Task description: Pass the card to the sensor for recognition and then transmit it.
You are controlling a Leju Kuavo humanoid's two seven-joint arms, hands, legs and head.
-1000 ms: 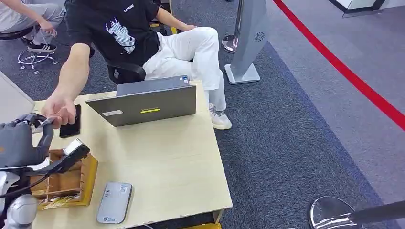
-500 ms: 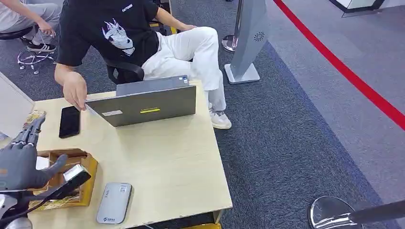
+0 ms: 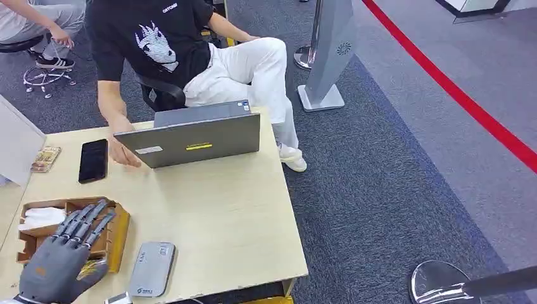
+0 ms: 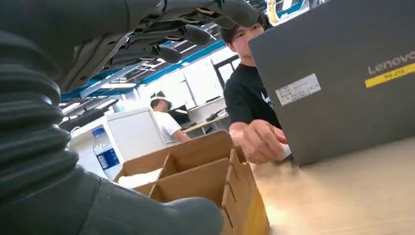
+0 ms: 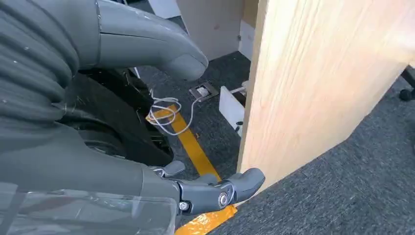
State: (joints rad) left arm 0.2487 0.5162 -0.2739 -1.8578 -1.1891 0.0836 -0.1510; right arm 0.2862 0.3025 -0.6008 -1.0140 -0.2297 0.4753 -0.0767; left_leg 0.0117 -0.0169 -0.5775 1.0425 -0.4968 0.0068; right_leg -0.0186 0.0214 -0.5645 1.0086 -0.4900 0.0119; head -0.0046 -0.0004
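My left hand [image 3: 63, 259] hovers low over the front left corner of the table with its fingers spread, holding nothing; the left wrist view shows those fingers [image 4: 161, 29] stretched out above the wooden box [image 4: 195, 166]. The grey card sensor [image 3: 152, 268] lies flat near the table's front edge, just right of that hand. A seated person's hand [image 3: 121, 154] rests beside the laptop [image 3: 196, 136]; a pale edge [image 4: 285, 152] shows under it, and I cannot tell whether it is the card. My right hand [image 5: 147, 112] hangs beside the table's wooden side with its fingers apart.
A wooden divided box [image 3: 117, 231] with a crumpled white tissue or cloth stands at the front left. A black phone [image 3: 93, 160] and a small packet [image 3: 44, 158] lie at the back left. A grey stand [image 3: 329, 57] and a red barrier belt [image 3: 468, 107] are beyond.
A second ago my left hand held the card up near the phone and the person's hand took it. My hand has since opened and dropped to the table's front; the person's hand withdrew to the laptop.
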